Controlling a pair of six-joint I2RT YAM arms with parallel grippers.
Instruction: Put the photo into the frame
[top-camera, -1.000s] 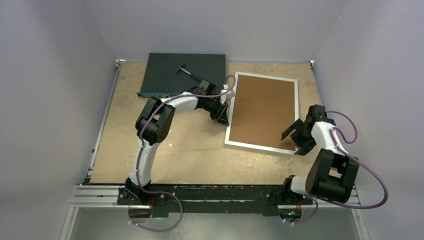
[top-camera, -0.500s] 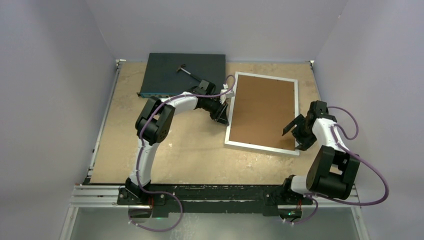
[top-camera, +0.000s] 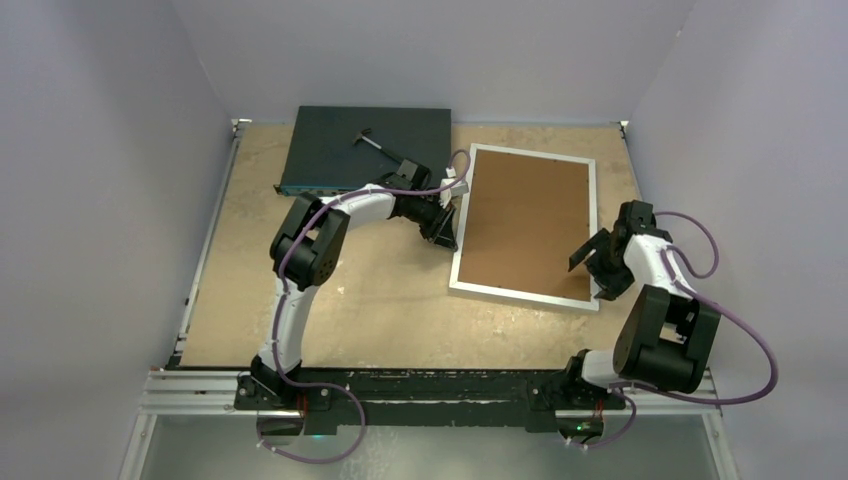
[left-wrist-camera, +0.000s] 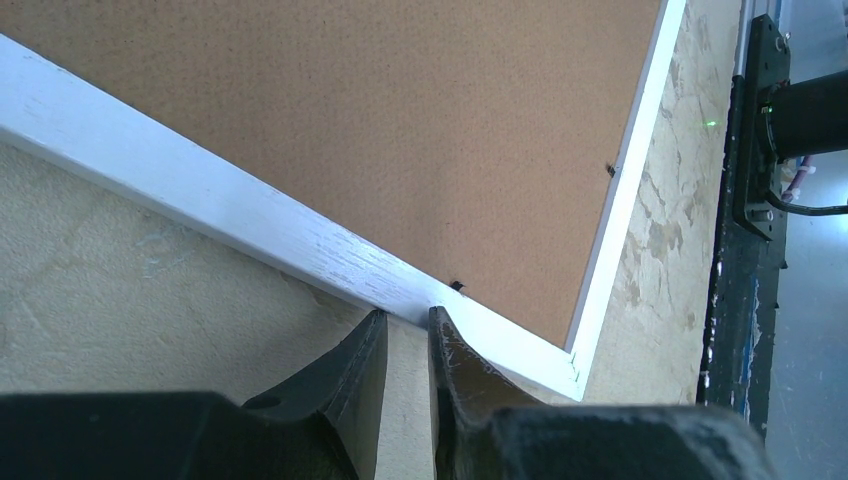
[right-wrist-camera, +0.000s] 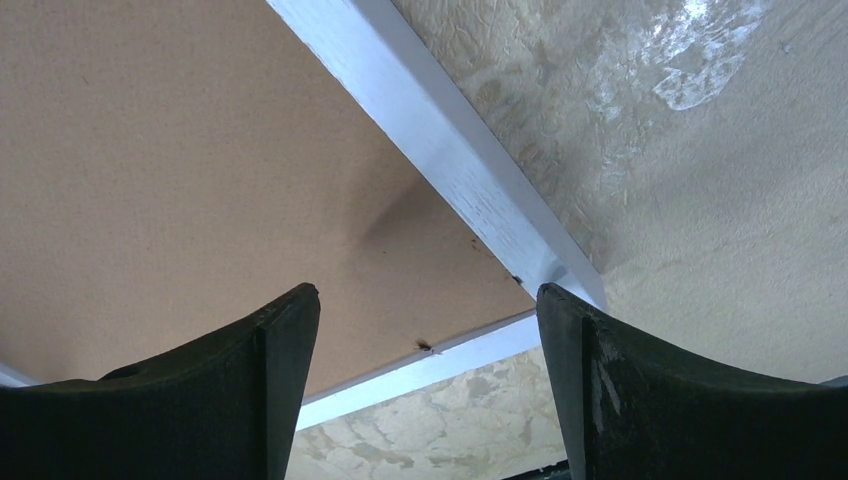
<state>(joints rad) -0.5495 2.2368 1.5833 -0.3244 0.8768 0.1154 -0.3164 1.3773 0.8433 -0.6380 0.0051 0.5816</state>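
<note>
Top view: I see the white-bordered rectangular picture frame (top-camera: 520, 295) centre-right, brown backing board (top-camera: 525, 225) up, photo hidden; left wrist view: my left gripper (left-wrist-camera: 405, 322), fingers nearly together, braces its edge, I think; right wrist view: right gripper (right-wrist-camera: 428, 292) spread wide above its corner.

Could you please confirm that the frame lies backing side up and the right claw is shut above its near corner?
Not quite: the right claw is open, fingers spread wide, as the right wrist view shows. The frame does lie backing side up, with that claw above its near corner.
</note>
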